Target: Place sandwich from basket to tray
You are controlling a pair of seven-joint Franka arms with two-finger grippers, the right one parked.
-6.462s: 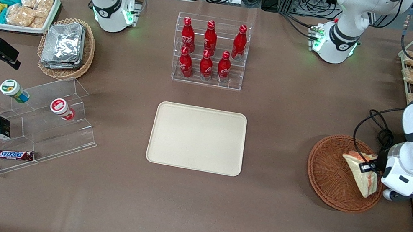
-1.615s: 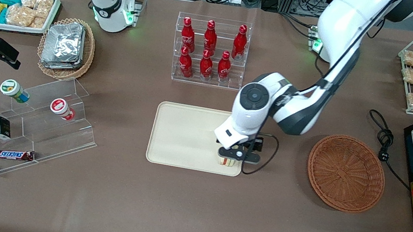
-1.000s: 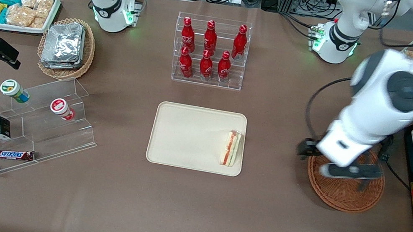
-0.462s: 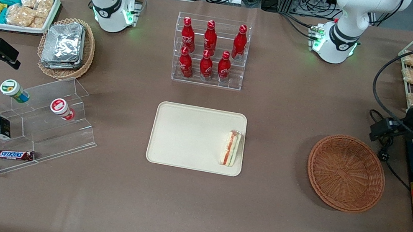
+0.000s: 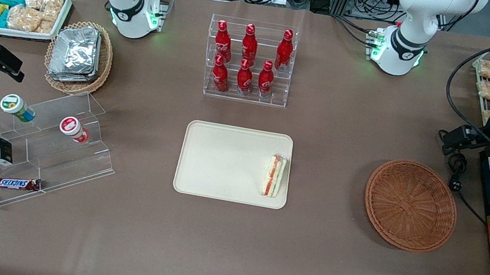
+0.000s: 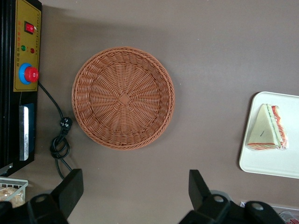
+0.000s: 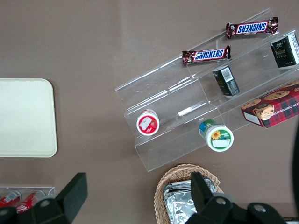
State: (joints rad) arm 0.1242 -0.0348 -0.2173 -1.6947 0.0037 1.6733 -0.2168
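One sandwich point(image 5: 274, 176) lies on the tray point(image 5: 220, 163) near its 3 o'clock rim, long axis running 12 to 6. Its basket point(image 5: 410, 205) sits empty. From the gripper point(image 6: 133, 198), fingers spread wide apart with nothing between them, the sandwich lies toward 9 o'clock in the front view, well apart.

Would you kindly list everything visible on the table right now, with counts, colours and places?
sandwich: one, white with red-green filling, on the tray's edge toward the working arm.
tray: one, cream, table centre.
basket: one, reddish-brown, holding nothing, toward the working arm's end.
cola bottles: six, red, in a clear rack farther from the camera than the tray.
foil packets: silver stack in a lighter wicker basket, toward the parked arm's end.
Snickers bars: two, brown, on the clear stand.
tool: open, raised above the table beside the basket.
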